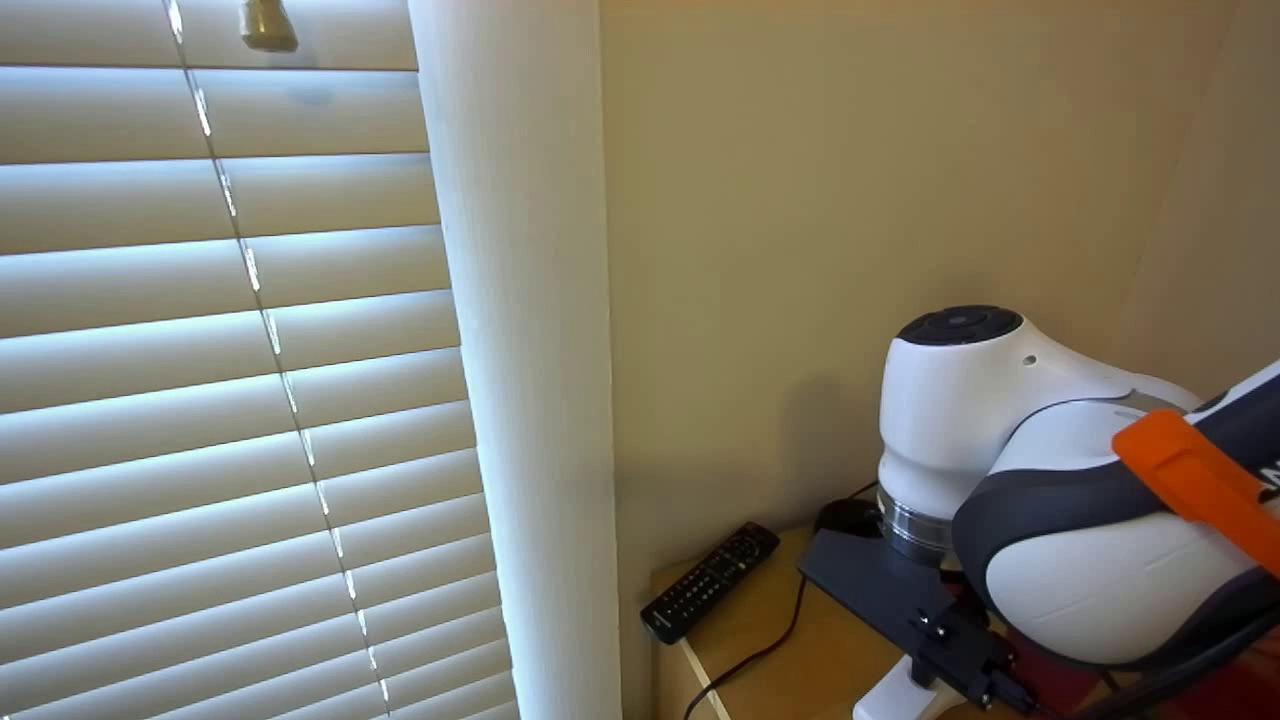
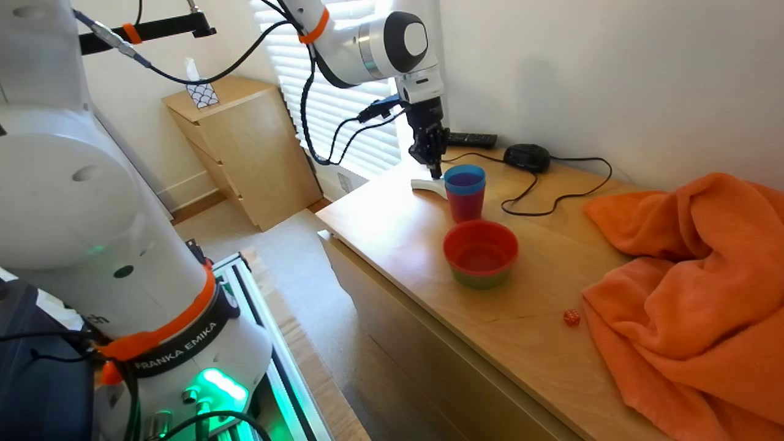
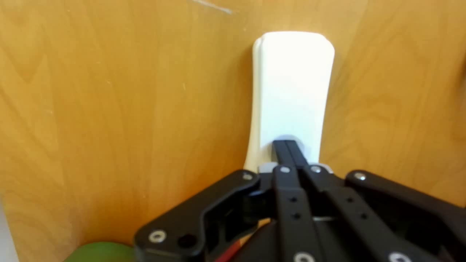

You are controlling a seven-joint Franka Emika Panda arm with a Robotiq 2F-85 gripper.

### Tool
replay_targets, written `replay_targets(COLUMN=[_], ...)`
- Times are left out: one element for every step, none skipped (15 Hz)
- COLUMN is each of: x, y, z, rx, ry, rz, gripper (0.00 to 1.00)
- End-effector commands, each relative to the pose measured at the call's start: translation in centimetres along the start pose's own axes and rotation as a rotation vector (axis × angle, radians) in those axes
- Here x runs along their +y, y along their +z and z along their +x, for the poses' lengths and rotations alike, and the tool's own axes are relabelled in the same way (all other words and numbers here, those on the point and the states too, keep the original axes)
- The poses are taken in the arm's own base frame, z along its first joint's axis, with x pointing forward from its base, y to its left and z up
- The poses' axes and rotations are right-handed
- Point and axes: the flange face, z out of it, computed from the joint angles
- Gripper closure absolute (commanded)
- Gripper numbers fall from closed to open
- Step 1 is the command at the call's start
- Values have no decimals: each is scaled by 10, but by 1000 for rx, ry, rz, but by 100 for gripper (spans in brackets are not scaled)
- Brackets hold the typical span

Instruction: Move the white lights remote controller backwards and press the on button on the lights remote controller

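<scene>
Black hand (image 3: 285,142) clenched, tips down at white remote controller (image 3: 293,87), wooden top (image 3: 145,91) beneath

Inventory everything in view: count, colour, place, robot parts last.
dresser: one, light wood, along the wall
stacked cups: at least two, blue and red, on the dresser
nested bowls: at least two, red and green, beside the cups
white lights remote controller: one, white, on the dresser beside the cups
black remote: one, black, near the wall
cabled device: one, black, near the wall
cloth: one heap, orange, on the dresser
die: one, red, beside the cloth
cabinet: one, light wood, background
tissue box: one, patterned white, on the cabinet
blinds: one set, white, beside the wall
pull: one, brass-coloured, before the blinds
robot arm: one, mostly white, over the dresser
hand: one, black, shut, over the white lights remote controller
</scene>
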Motion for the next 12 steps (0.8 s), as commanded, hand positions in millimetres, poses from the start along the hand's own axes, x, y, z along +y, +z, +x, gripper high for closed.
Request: replay_targets(x=[13, 18, 24, 30, 37, 45, 60, 65, 73, 81, 89, 97], y=[-24, -34, -45, -54, -62, -70, -75, -84, -89, -98, -108, -119], z=[-2, 0, 1, 5, 8, 14, 9, 15, 13, 14, 15, 16], rx=[-16, -17, -17, -17, -15, -11, -42, -43, -58, -66, -73, -81], ry=[5, 4, -12, -17, -44, -123, -187, -231, -285, -338, -394, -447], rz=[22, 34, 50, 60, 56, 90, 84, 134, 125, 139, 152, 168], gripper=[100, 100, 100, 100, 100, 100, 74, 72, 67, 60, 51, 44])
